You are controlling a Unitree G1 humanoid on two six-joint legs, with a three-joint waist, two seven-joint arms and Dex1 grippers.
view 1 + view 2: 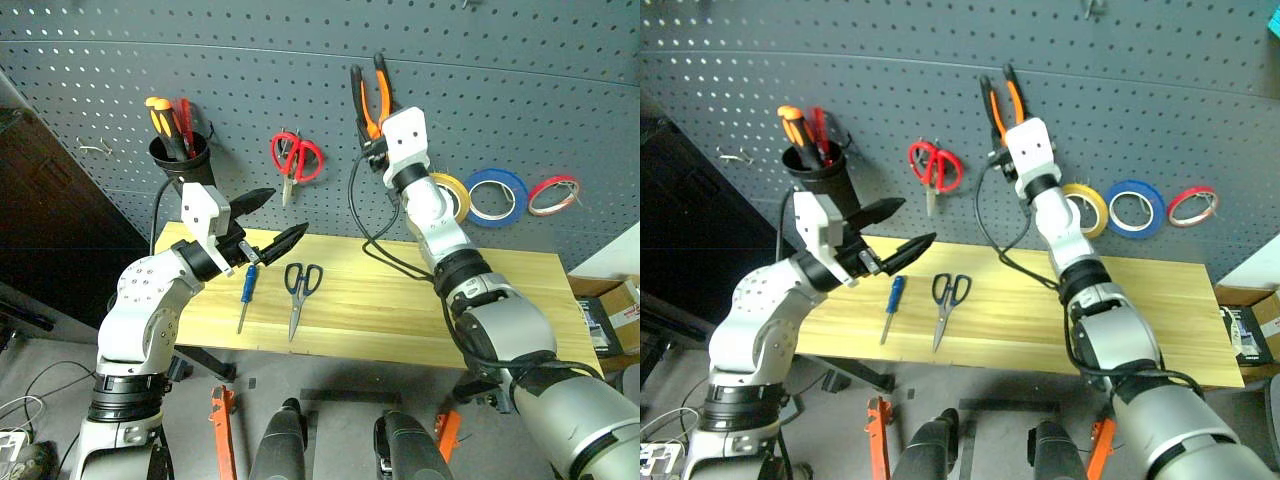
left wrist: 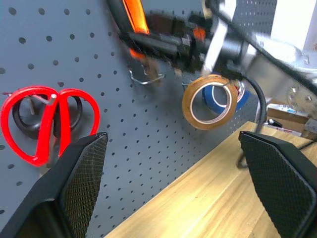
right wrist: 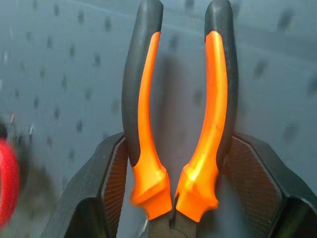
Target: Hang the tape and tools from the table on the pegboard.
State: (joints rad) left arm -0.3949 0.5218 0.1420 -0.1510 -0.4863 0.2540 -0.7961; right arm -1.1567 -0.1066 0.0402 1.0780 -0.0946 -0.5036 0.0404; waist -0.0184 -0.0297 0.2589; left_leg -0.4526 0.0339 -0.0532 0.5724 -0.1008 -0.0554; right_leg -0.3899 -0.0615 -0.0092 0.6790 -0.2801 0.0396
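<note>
The pegboard [image 1: 100,90] carries the yellowish tape [image 1: 452,195] on a hook beside the blue roll [image 1: 497,196]. Below it, the wooden table [image 1: 400,300] bears the dark-handled scissors [image 1: 300,290] and the blue screwdriver [image 1: 246,293] (side by side, apart). The right gripper [image 3: 173,163] pinches the orange-and-black pliers [image 1: 372,95] against the board, handles upward. The left gripper [image 1: 268,218] hovers spread wide, empty.

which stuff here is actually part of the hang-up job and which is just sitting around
Part of the job:
- pliers, held in the right gripper at the pegboard
- yellowish tape, already on the board
- blue screwdriver and dark-handled scissors, on the table
- left gripper, open

Just there:
- red scissors
- blue tape
- red tape
- cup of screwdrivers
</note>
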